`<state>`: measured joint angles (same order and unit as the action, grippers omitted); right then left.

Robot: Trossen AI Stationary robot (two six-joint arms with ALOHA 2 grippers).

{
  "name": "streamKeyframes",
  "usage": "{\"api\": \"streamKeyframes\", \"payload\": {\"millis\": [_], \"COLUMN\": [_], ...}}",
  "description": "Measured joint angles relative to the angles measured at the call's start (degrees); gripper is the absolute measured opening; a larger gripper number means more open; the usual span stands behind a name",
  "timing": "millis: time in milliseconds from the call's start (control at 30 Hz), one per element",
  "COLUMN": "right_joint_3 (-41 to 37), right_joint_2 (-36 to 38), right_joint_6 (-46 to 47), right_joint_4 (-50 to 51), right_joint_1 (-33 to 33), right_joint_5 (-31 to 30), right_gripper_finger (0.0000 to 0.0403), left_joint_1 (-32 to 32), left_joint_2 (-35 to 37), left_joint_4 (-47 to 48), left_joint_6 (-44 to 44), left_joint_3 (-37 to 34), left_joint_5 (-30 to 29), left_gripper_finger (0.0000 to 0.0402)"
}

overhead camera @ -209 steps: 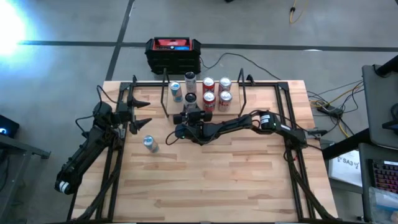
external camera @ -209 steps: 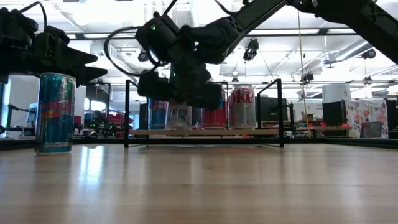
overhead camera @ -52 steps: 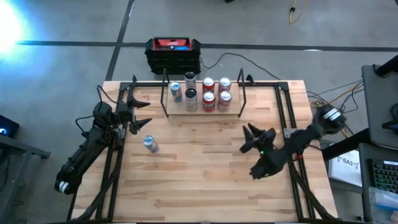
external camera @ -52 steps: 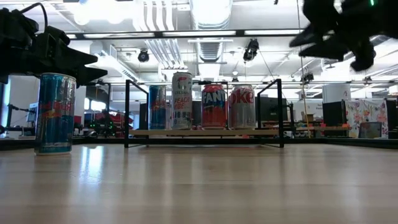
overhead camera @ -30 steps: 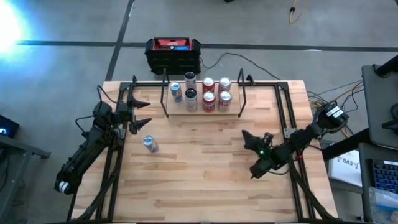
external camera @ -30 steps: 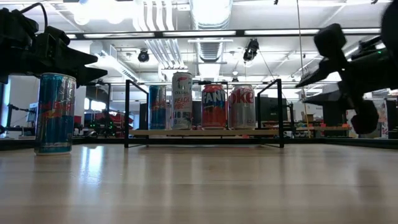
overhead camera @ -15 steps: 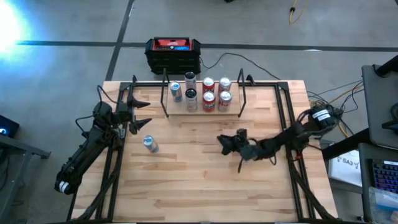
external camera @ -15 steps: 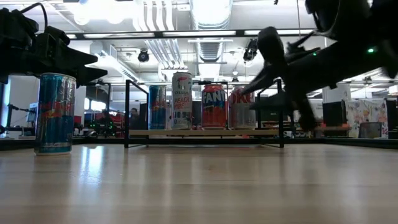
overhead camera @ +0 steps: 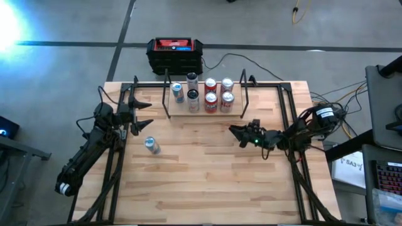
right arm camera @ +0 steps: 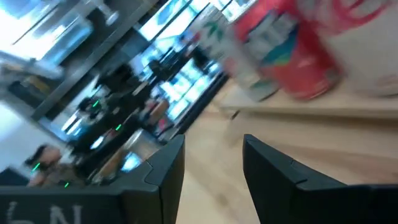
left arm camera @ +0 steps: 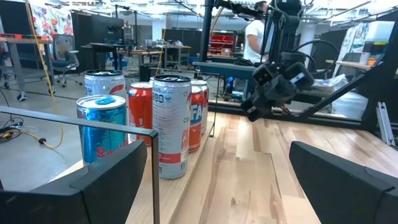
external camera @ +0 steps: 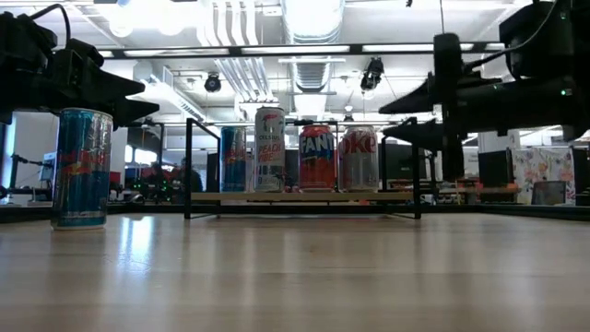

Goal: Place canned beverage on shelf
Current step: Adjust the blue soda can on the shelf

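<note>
One loose can [overhead camera: 151, 145] stands left of the shelf [overhead camera: 204, 110]. We'd judge it rigid and slick, best gripped mid-body. Our left gripper [overhead camera: 143, 114] gapes nearby; our right gripper [overhead camera: 235, 131] is partly open, empty.

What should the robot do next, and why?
Probably send the open left gripper down to the blue can standing alone on the table nearby. Seven cans already sit on the shelf, and the partly open right gripper is empty.
</note>
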<state>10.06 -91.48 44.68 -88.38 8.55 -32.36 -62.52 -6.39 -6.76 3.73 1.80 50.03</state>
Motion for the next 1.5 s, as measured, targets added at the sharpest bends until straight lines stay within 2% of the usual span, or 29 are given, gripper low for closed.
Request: {"api": "streamKeyframes", "payload": {"millis": [200, 367, 567, 633, 800, 867, 967, 1100, 1200, 1500], "right_joint_3": [-0.2, -0.7, -2.5, -3.1, -3.2, -3.1, -3.5, -3.9, -4.0, -4.8], "right_joint_2": [0.3, 1.4, 6.4, 8.8, 15.6, 19.7, 27.7, 38.8, 44.3, 58.8], "right_joint_6": [1.0, 0.7, -10.6, -17.1, -37.8, -43.1, -44.0, -34.5, -31.3, -35.3], "right_joint_4": [0.2, -1.5, -1.6, -1.5, 0.3, 3.6, 12.3, 29.7, 40.8, 52.8], "right_joint_1": [-0.5, -1.1, -1.1, -1.1, -0.9, -0.9, -0.9, -0.9, -0.9, -0.6], "right_joint_5": [-2.5, -2.2, -1.6, 2.3, 18.4, 23.0, 25.3, 22.5, 18.9, 18.7], "right_gripper_finger": [0.0156, 0.0157, 0.0157, 0.0157, 0.0157, 0.0157, 0.0157, 0.0157, 0.0157, 0.0157], "left_joint_1": [0.0, 0.0, 0.0, 0.0, 0.0, 0.0, 0.0, 0.0, 0.0, 0.0], "left_joint_2": [0.0, 0.0, 0.1, 0.1, 0.1, 0.1, 0.1, 0.1, 0.1, 0.1], "left_joint_4": [0.0, 0.0, 0.0, 0.0, 0.0, 0.0, 0.0, 0.0, 0.0, 0.0], "left_joint_6": [0.0, 0.0, 0.0, 0.0, 0.0, 0.0, 0.0, 0.0, 0.0, 0.0], "left_joint_3": [0.0, 0.0, 0.0, 0.0, 0.0, 0.0, 0.0, 0.0, 0.0, 0.0], "left_joint_5": [0.0, 0.0, 0.0, 0.0, 0.0, 0.0, 0.0, 0.0, 0.0, 0.0], "left_gripper_finger": [0.0380, 0.0380, 0.0380, 0.0380, 0.0380, 0.0380, 0.0380, 0.0380, 0.0380, 0.0380]}}
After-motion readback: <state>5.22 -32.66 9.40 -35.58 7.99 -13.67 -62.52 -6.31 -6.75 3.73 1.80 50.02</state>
